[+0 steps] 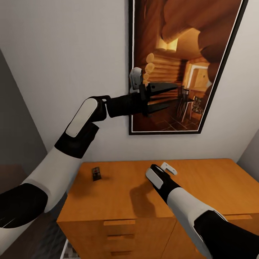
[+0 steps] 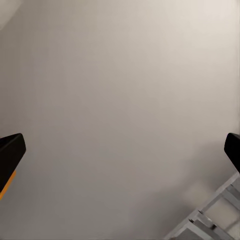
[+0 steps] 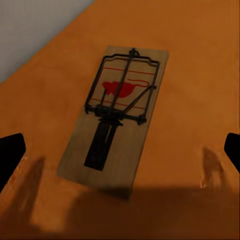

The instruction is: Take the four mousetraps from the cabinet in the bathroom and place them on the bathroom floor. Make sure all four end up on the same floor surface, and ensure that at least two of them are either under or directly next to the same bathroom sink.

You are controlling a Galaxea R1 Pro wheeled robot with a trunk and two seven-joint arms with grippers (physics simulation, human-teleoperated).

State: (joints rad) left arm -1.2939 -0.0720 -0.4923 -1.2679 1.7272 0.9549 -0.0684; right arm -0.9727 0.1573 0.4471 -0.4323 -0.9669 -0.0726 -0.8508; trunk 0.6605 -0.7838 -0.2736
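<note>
Your right claw (image 3: 120,150) hangs spread wide over a mousetrap (image 3: 117,117) lying flat on the cabinet (image 1: 201,180) top. It looks light, stiff and thin: pinch across the board's long edges, clear of the wire. Farther off, another mousetrap (image 1: 96,174); your left claw (image 1: 163,92) gapes, empty.

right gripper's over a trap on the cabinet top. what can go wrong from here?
1. The mousetrap lies flat on the cabinet top, offering little edge to pinch; the open right gripper may scrape the wood or push it away.
2. A second mousetrap sits near the top's left edge; a nudge could knock it off.
3. The left gripper, raised and open, hangs well out in front of the framed picture and could hit it only by reaching far forward.
</note>
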